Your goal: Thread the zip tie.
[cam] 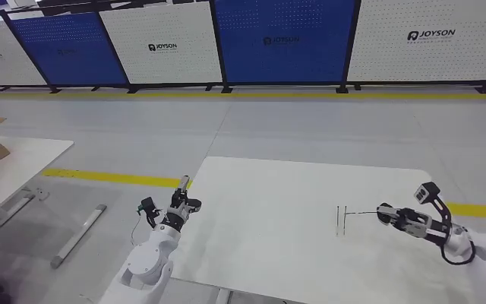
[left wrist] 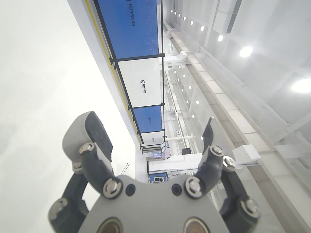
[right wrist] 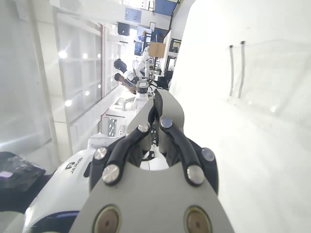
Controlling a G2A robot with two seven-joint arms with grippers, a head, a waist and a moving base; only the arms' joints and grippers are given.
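Presently: zip ties point(right wrist: 232, 71), two, thin dark straps with small heads, flat and side by side on the white table point(cam: 266, 228); near, ahead of the right gripper point(right wrist: 156, 98), well apart from the left gripper point(left wrist: 155, 132). Handling, by judgement: light, springy, slippery, awkward to lift off the flat; pinch near the head. Right gripper: fingers pressed together; they grip a thin zip tie. Left gripper: spread wide, empty, touching nothing

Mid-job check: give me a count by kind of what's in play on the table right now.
Zip ties lying on the table: 2
Third tie, a thin strip in the shut right gripper: 1
Grippers (left gripper open): 2
Total: 5
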